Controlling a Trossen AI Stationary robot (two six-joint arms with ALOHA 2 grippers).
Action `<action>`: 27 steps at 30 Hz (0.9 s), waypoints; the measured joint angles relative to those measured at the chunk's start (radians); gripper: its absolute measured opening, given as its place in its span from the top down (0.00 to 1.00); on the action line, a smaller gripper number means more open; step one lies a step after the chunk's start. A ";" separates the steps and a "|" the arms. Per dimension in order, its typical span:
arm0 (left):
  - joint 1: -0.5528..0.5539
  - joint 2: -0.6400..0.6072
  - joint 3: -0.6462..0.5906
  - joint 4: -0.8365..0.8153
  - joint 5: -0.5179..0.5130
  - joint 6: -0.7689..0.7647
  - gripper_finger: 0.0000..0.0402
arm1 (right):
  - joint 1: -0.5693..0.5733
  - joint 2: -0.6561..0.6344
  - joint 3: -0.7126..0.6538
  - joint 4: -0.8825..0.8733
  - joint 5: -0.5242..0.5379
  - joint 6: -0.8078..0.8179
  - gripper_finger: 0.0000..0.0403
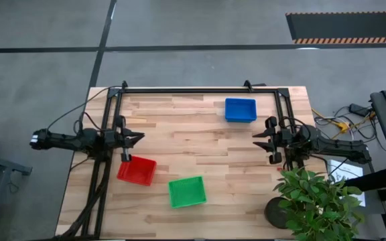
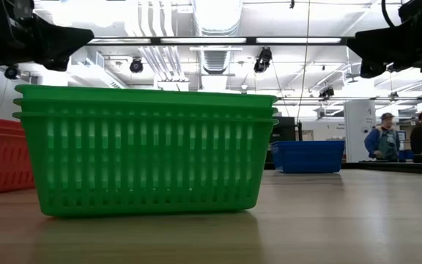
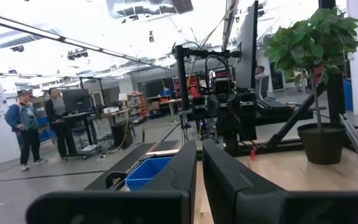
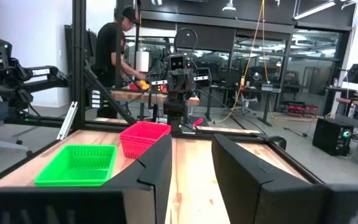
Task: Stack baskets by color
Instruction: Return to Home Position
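- Red stack (image 1: 137, 171) sits near the left edge of the bench (image 1: 179, 134). Green stack (image 1: 187, 191) sits mid-way along the edge that carries the plant (image 1: 313, 197). Blue stack (image 1: 240, 110) sits by the opposite edge, right of middle. All are well apart.
- Low view: the green stack shows three nested rims. Counts in red and blue cannot be told.
- Left gripper (image 1: 137, 137) hovers by the left edge, near the red stack. Its fingers are almost together, with nothing between.
- Right gripper (image 1: 259, 140) hovers by the right edge, fingers apart, empty.
- Judgement: sorting looks finished and only homing remains. Retract each arm high toward its own side. The left arm must clear the red rim.
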 joint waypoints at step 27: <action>0.000 0.095 -0.002 0.000 0.000 -0.001 0.97 | 0.000 0.000 -0.001 0.000 0.000 -0.002 0.76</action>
